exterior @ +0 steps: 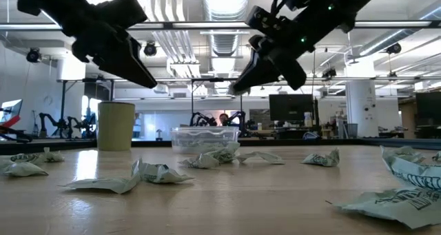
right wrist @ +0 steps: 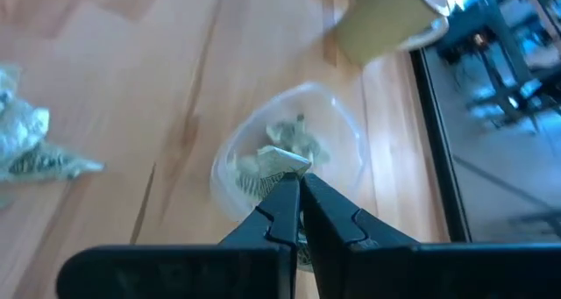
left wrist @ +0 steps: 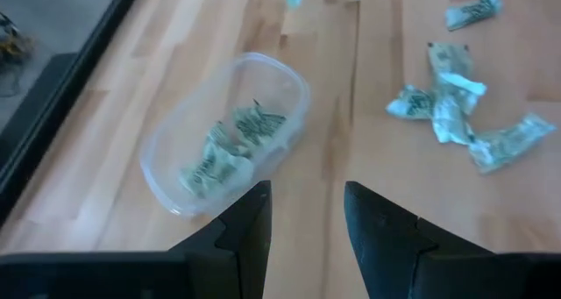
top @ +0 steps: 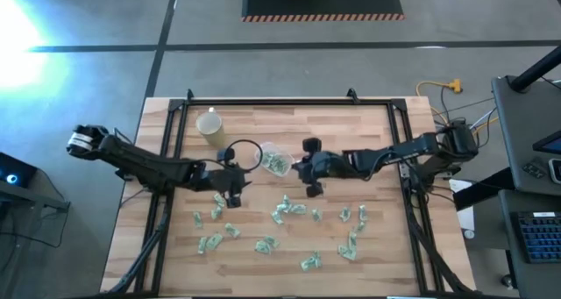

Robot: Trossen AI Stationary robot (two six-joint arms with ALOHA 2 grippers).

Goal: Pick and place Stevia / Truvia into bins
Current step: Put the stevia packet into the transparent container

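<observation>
The clear tub (top: 276, 162) stands mid-table with a few green-and-white sachets (left wrist: 230, 145) inside; it also shows in the low view (exterior: 204, 135). Several more sachets (top: 289, 210) lie scattered on the wood toward the near edge. My right gripper (right wrist: 294, 187) is just right of the tub and above it (top: 303, 171), shut on one sachet (right wrist: 282, 159). My left gripper (left wrist: 302, 202) (top: 235, 183) is open and empty, raised left of the tub. My right gripper pinches a sachet by its edge (right wrist: 285, 166) between its two fingertips (right wrist: 279, 198). The fingers slant down from the table's right side. The sachet is lifted clear, over the tub's rim (right wrist: 346, 124).
A pale yellow cup (top: 210, 124) stands at the far left of the tub, and shows in the low view (exterior: 116, 126). A black frame (top: 289, 103) runs around the table's edges. Bare wood lies between the tub and the scattered sachets.
</observation>
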